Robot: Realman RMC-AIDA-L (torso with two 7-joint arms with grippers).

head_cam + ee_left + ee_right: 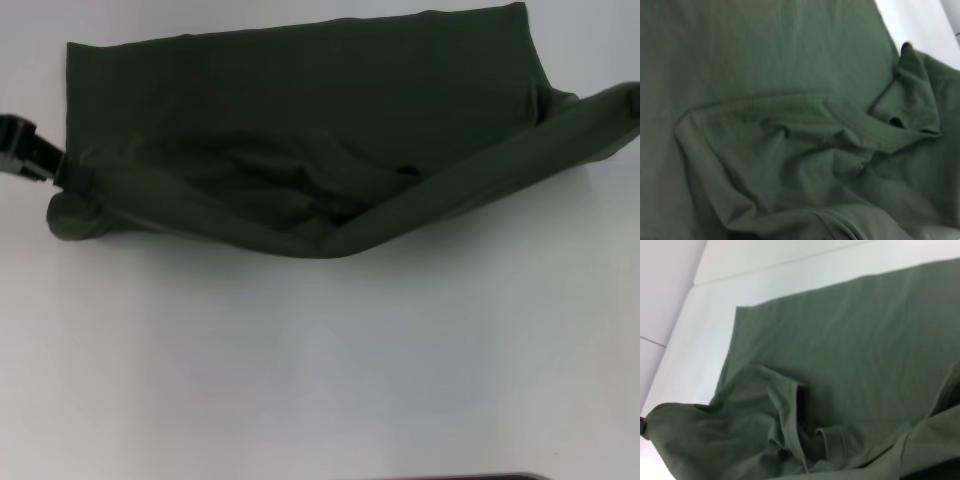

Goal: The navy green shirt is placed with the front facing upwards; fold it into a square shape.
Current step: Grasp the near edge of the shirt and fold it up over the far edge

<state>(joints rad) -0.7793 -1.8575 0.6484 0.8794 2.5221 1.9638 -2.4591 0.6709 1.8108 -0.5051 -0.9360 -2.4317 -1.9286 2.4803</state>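
Observation:
The navy green shirt (300, 110) lies across the far half of the white table, plain green side showing, no lettering visible. Its near edge is raised in a long fold that sags in the middle (330, 235) and rises toward both ends. My left gripper (58, 170), black, is at the far left of the head view, shut on the shirt's left end, where a rolled lump of cloth hangs below it. The right end of the fold runs off the head view's right edge (625, 105); my right gripper is out of sight. Both wrist views show bunched cloth (790, 150) (805, 440).
The white table (320, 380) stretches in front of the shirt. A dark strip (470, 477) shows at the bottom edge of the head view. The right wrist view shows the table's far edge (765, 267) beyond the shirt.

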